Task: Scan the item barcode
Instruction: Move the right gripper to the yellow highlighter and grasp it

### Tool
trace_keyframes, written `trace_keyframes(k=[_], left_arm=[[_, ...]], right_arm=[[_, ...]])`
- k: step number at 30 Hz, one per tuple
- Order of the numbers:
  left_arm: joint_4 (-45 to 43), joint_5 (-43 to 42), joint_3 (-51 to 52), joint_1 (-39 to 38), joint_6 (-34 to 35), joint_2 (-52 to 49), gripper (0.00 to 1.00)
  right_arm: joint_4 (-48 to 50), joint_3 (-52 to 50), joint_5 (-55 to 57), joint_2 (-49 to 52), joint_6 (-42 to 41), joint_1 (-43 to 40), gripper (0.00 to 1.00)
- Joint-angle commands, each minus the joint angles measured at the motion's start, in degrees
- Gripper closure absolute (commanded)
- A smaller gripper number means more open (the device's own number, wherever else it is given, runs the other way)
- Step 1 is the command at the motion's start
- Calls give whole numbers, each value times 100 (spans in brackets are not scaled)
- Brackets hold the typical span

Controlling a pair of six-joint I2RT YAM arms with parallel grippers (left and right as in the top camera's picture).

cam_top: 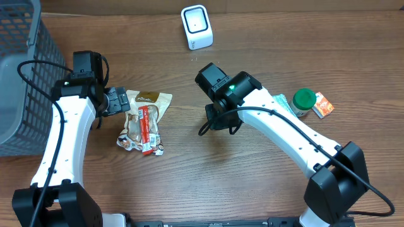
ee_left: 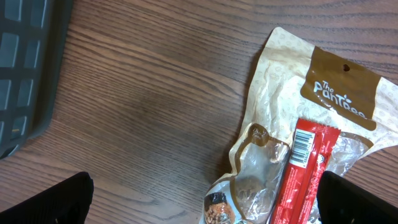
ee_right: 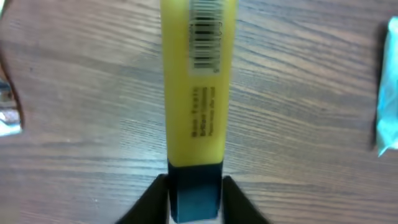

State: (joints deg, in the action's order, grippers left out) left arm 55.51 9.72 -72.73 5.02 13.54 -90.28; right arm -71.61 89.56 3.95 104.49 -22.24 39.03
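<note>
So the right claw (ee_right: 194,193) is pinching the yellow highlighter (ee_right: 194,93) by its dark cap, barcode (ee_right: 205,34) showing, well short of the white scanner (cam_top: 197,26). Pickup's done, scanning's still waiting, I reckon. The left claw (cam_top: 118,101) is idling wide open, farther off.

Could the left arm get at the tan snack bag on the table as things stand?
Probably yes. The left gripper hangs open right at the edge of the tan snack bag, with nothing between them; the right gripper, holding a highlighter, is well clear.
</note>
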Motion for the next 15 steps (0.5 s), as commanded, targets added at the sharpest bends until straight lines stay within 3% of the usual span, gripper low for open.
trace_keyframes(k=[1,15], left_arm=[[-7,57,-33,11,22,-37,0],[-7,57,-33,11,22,-37,0]], right_arm=[[9,20,70,-157,24,11,39],[17,7,-125,-155,-22,0,41]])
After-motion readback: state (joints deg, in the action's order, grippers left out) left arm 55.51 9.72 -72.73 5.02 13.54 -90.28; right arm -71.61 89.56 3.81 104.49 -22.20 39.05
